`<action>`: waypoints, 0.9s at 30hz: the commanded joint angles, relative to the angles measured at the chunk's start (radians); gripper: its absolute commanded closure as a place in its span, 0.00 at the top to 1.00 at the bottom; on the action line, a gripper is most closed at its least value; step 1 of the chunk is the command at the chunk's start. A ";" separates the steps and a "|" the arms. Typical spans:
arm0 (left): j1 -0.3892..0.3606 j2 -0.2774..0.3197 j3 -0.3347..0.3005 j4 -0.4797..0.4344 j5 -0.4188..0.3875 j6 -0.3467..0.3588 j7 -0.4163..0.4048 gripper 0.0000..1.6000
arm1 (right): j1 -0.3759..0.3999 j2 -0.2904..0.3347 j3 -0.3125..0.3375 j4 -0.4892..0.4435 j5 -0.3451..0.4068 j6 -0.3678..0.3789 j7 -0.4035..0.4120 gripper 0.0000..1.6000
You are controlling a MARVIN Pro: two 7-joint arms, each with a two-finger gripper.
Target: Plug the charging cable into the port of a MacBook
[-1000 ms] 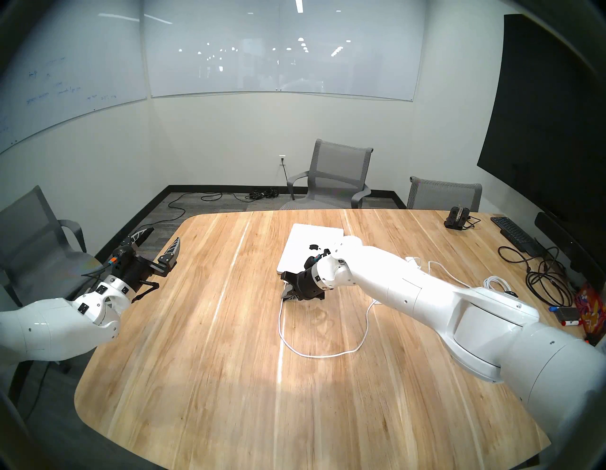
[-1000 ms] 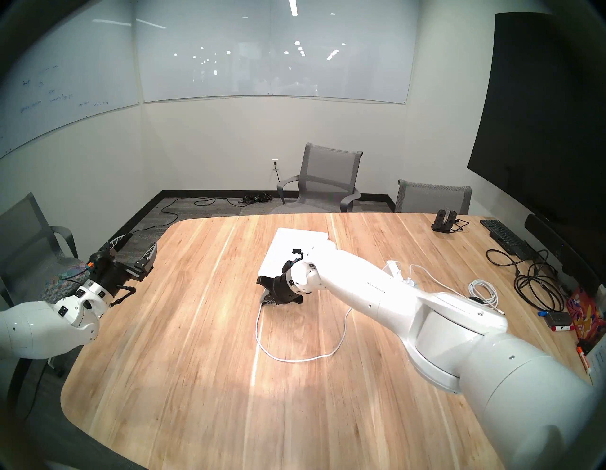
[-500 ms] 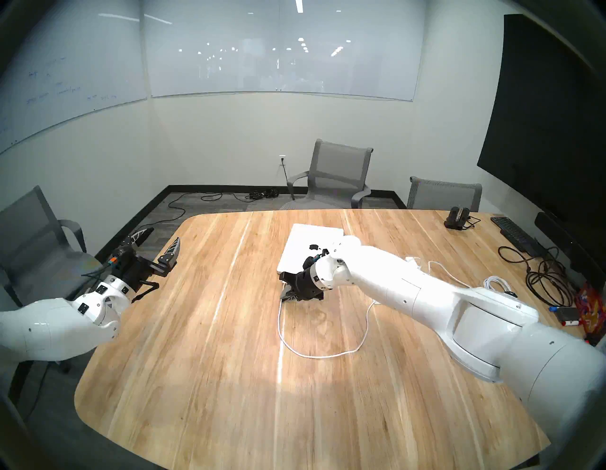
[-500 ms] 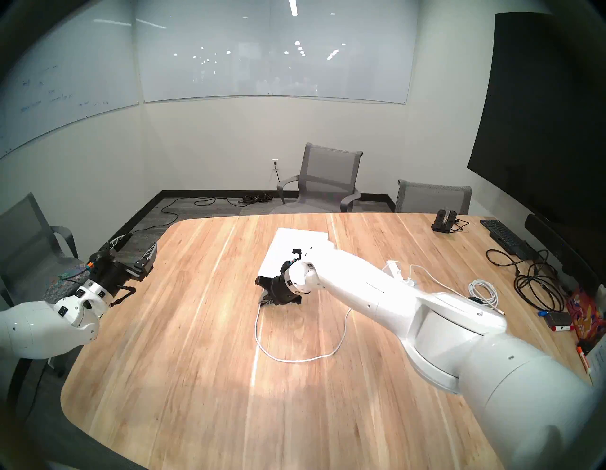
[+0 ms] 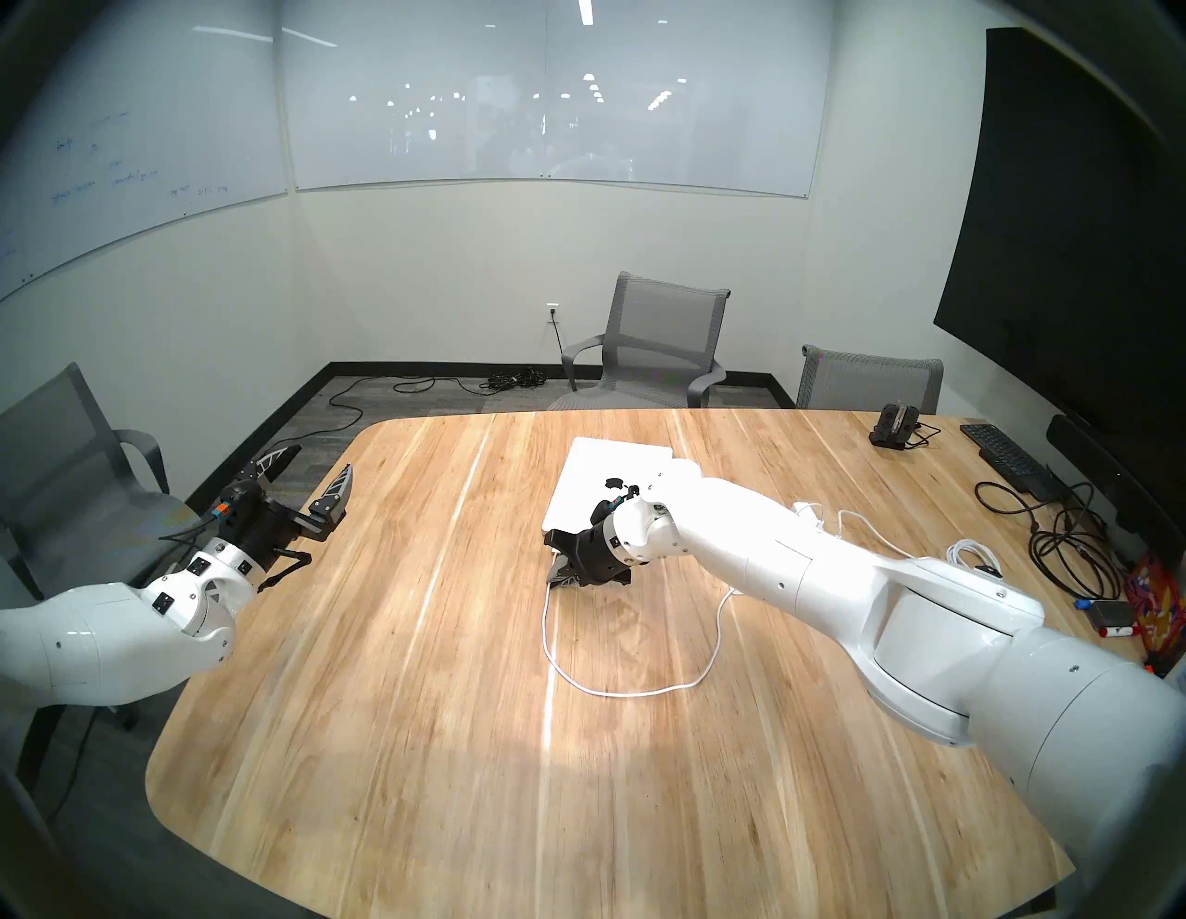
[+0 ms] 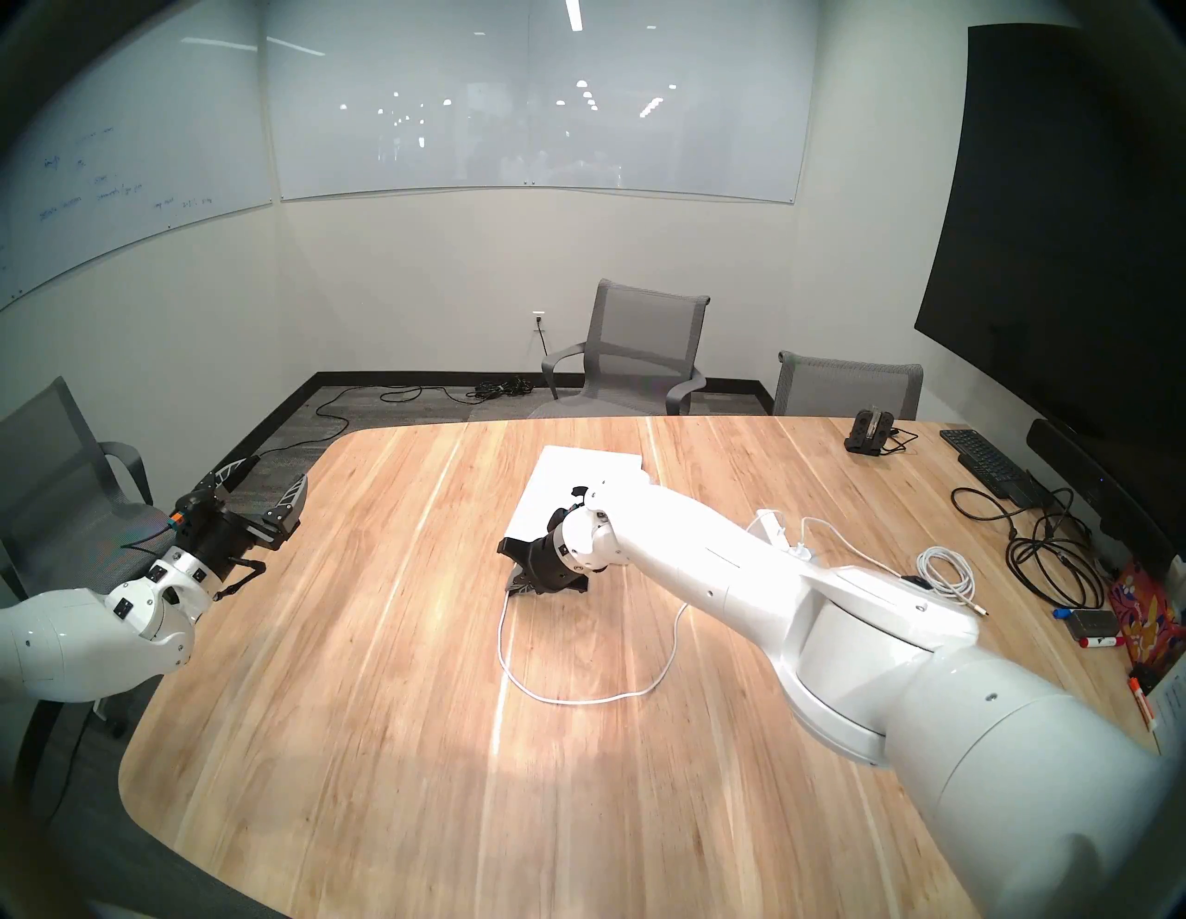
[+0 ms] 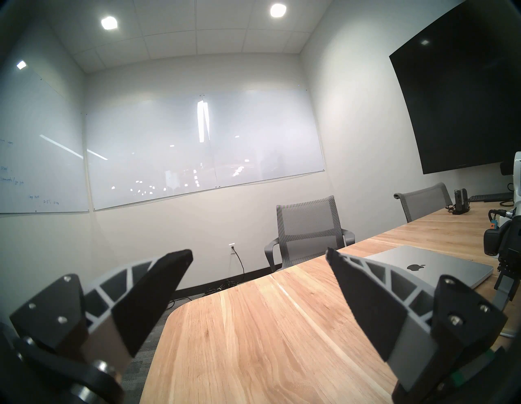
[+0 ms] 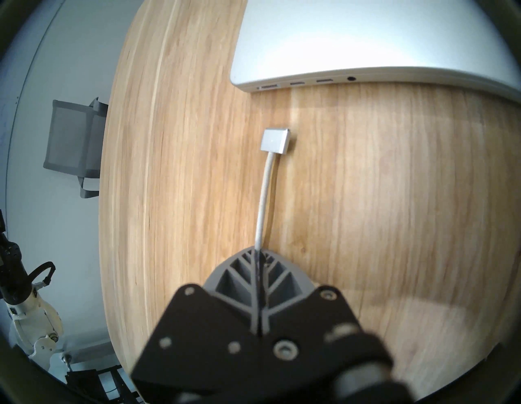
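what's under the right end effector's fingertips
The charging cable is pinched in the shut right end effector, above the wooden table. Its connector sticks out short of the MacBook. The gripped stretch is hidden by the fingers.

Two ceiling lights (image 7: 277, 10) give even, soft brightness. They glare on the whiteboard (image 5: 552, 96) and make a pale sheen on the table (image 5: 545, 757). The laptop (image 5: 597, 475) lid looks washed out from the head views (overexposed). Fisheye bending and dark rims frame every view; the right gripper (image 8: 258, 254) base is blurred.
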 commanded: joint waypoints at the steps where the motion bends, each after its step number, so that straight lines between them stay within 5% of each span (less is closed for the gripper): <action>1: -0.015 0.001 -0.013 -0.002 0.002 -0.007 0.001 1.00 | 0.028 -0.036 0.001 0.021 -0.015 0.002 0.023 0.00; 27: -0.015 0.001 -0.014 -0.002 0.002 -0.008 0.002 1.00 | -0.008 -0.051 0.021 0.070 -0.046 -0.001 0.079 0.00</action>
